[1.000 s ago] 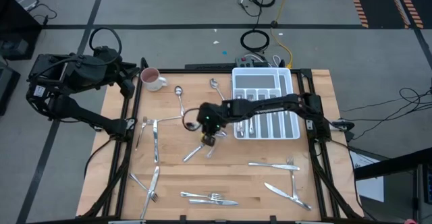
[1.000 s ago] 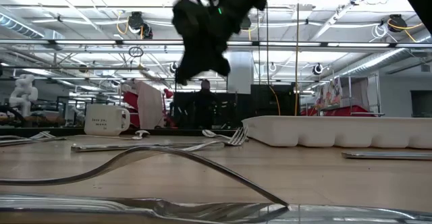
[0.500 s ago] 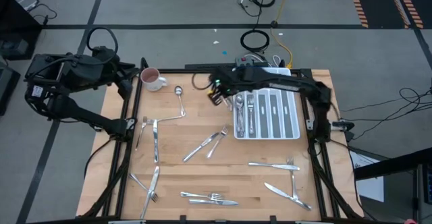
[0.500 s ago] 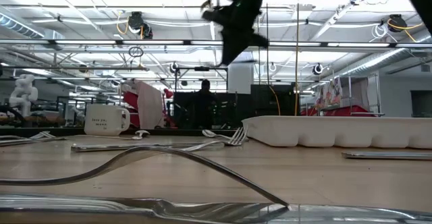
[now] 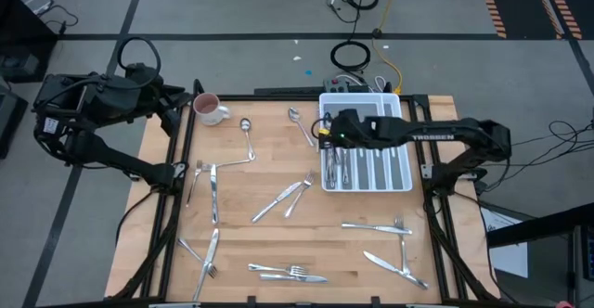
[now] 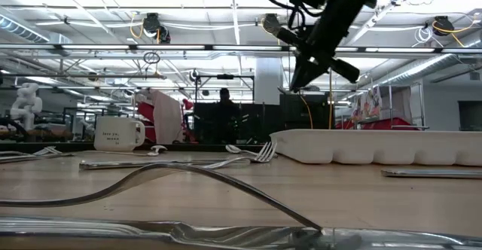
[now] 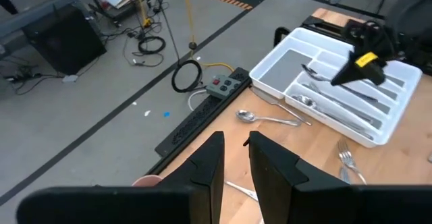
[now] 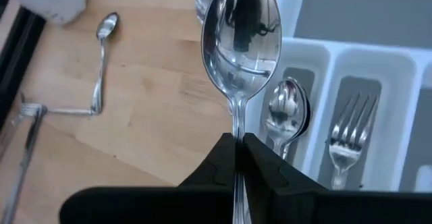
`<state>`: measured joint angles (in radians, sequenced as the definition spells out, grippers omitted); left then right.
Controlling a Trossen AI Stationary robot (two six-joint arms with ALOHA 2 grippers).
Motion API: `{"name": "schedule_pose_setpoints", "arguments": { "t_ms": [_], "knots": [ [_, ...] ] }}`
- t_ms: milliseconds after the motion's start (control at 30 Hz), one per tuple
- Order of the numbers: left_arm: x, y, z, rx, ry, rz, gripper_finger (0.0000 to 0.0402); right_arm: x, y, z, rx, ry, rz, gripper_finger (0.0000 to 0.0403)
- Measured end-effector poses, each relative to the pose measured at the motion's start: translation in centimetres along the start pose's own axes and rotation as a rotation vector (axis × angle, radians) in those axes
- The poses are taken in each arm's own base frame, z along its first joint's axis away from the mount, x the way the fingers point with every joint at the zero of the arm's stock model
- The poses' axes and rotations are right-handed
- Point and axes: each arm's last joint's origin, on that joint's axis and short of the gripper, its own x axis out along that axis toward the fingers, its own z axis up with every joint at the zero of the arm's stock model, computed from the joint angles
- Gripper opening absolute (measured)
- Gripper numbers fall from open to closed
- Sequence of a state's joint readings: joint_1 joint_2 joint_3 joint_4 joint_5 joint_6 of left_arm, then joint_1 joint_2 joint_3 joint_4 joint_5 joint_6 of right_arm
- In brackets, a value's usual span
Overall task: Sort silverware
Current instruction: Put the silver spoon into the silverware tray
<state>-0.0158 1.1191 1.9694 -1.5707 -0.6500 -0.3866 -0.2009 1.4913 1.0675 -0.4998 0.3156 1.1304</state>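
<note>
The right gripper (image 5: pixel 327 134) hangs over the left end of the white cutlery tray (image 5: pixel 399 111), and its two dark fingers (image 8: pixel 217 158) are pressed tight on the thin handle of a shiny spoon (image 8: pixel 240 34). The spoon's bowl sticks out past the fingertips. Right under the gripper, one tray slot holds more spoons (image 8: pixel 289 108), and the slot next to it holds a fork (image 8: pixel 345 143). Just beside the gripper, on the bare wooden table (image 5: pixel 278 243), lies another spoon (image 5: pixel 299 122). A bit farther off on that side lies one more spoon (image 5: pixel 248 134), and past it stands a white mug (image 5: pixel 208 109). In front of the gripper, a fork and a knife (image 5: pixel 286 197) lie close together, and more forks and knives (image 5: pixel 388 243) are spread near the front edge. The left gripper (image 7: pixel 234 158) waits far off by the mug corner, its fingers only a little apart, holding nothing.
</note>
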Motion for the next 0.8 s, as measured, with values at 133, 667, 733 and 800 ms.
{"name": "schedule_pose_setpoints", "arguments": {
  "t_ms": [133,667,733,800],
  "knots": [
    [0.3,-0.3,0.1,0.006,0.004,0.012,0.0077,0.8,-0.6,-1.0,0.029,0.018,-0.024,0.0],
    [2.2,-2.1,1.0,0.044,0.037,0.05,0.0077,3.4,-0.6,-3.2,-0.004,0.043,-0.086,0.0],
    [2.2,-2.1,1.0,0.044,0.035,0.053,0.0077,4.2,-0.6,-3.5,-0.007,0.05,-0.103,0.0],
    [2.2,-2.0,0.9,0.042,0.033,0.053,0.0077,4.9,-0.7,-3.8,-0.004,0.055,-0.116,0.0]
  ]
}}
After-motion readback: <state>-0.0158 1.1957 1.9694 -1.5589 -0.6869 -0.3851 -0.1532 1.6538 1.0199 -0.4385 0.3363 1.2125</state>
